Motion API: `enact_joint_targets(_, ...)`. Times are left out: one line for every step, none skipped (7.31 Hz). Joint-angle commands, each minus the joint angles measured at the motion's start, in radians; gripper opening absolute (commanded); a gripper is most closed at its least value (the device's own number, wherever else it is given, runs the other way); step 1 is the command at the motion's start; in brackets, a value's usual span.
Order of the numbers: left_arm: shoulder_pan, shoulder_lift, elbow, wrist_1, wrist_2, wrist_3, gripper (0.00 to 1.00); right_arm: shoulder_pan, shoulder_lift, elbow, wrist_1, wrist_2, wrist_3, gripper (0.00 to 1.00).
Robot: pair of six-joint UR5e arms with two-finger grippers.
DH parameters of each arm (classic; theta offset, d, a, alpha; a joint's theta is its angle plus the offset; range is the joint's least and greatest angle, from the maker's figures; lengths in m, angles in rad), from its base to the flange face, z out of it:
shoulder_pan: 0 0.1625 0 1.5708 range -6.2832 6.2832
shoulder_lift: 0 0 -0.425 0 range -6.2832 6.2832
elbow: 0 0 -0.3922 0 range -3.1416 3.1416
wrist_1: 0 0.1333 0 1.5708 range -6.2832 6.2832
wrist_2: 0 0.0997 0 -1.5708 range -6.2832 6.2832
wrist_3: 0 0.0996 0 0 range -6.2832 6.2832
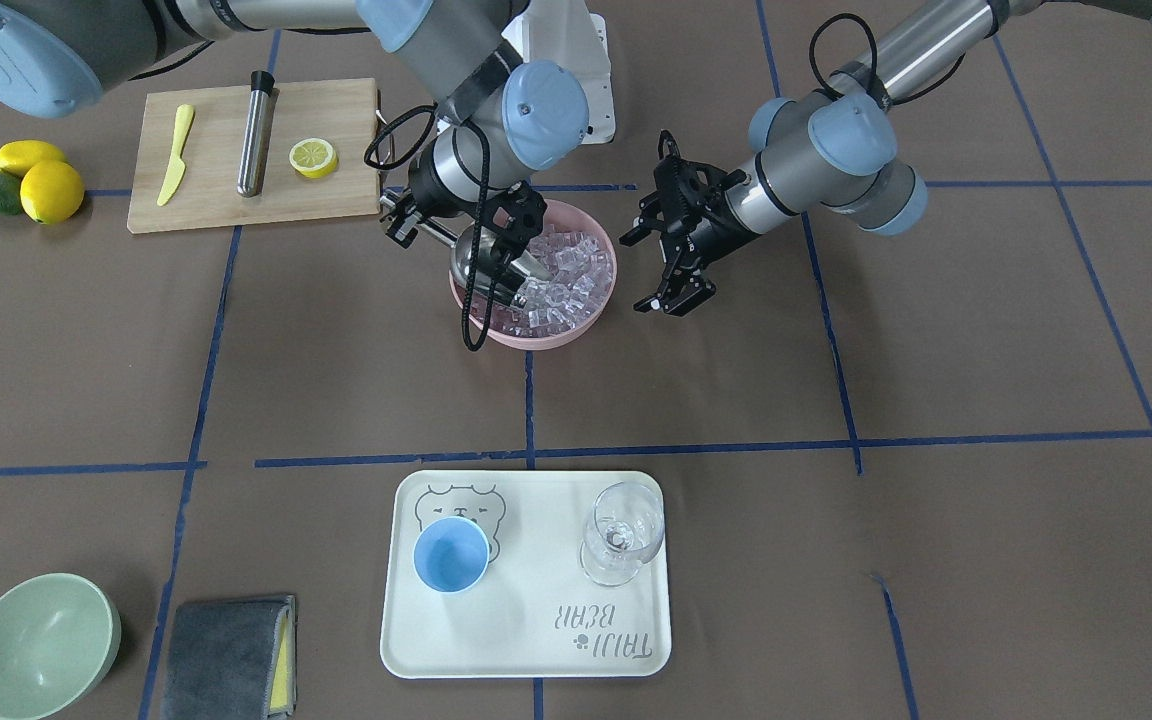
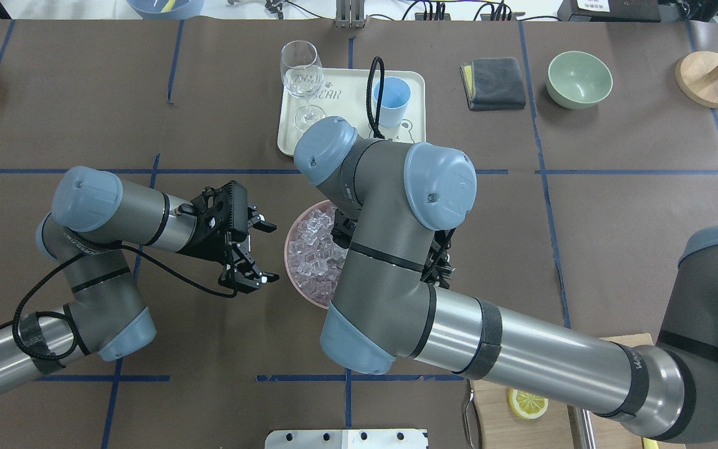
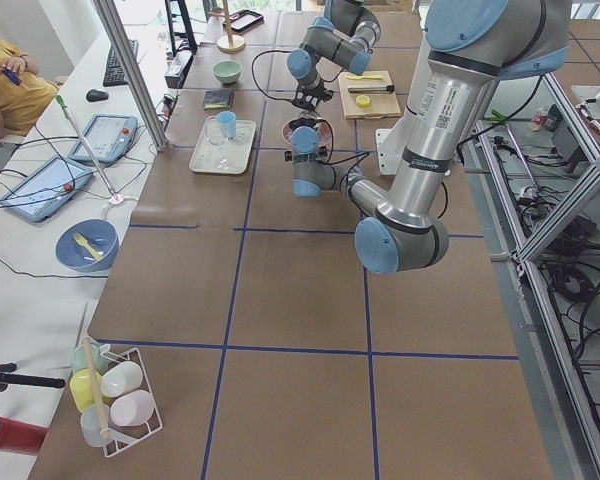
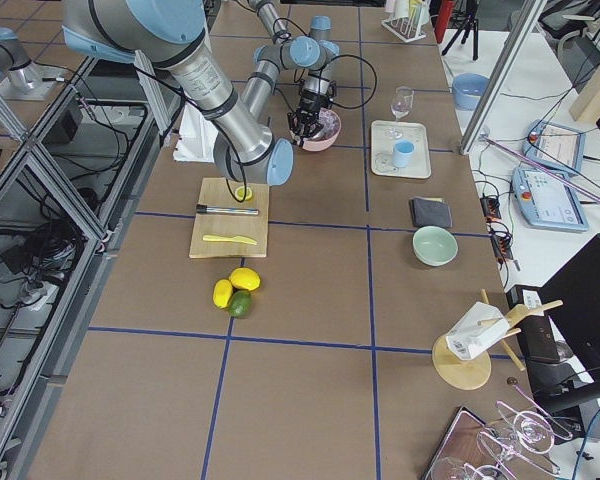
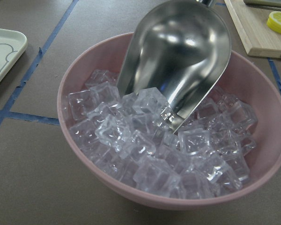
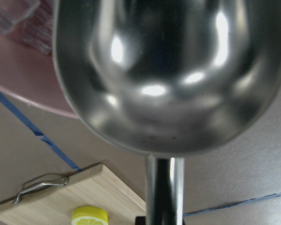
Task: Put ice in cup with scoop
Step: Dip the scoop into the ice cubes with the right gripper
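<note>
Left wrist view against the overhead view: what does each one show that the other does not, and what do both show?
Only the left wrist view shows the scoop, its front edge in the ice. Only the overhead view shows the blue cup, the wine glass and the open left gripper. Both show the pink bowl of ice.

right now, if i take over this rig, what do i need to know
Left claw: open, empty, hovering beside the bowl.
Right claw: shut on the scoop by its handle; the scoop's lip is dug into the ice in the bowl.
Cup: upright on the tray, empty.
Done: scoop is in hand and in the ice.
Left: lift a load, carry it to the cup, tip it in.
</note>
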Motion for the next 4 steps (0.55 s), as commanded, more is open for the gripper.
enact_joint_targets(-0.003, 0.002, -0.003, -0.001, 0.000, 0.000, 1.00, -0.006, -0.017, 0.002, 0.048, 0.002, 0.026, 0.00)
enact_joint_targets(-0.004, 0.003, -0.003, 0.000, 0.000, 0.000, 1.00, -0.007, -0.017, 0.002, 0.053, 0.002, 0.028, 0.00)
enact_joint_targets(-0.006, 0.005, -0.012, 0.000, 0.000, 0.000, 1.00, -0.007, -0.024, 0.006, 0.054, 0.002, 0.028, 0.00)
enact_joint_targets(-0.006, 0.006, -0.015, 0.000, 0.000, 0.000, 1.00, -0.007, -0.057, 0.040, 0.082, 0.002, 0.028, 0.00)
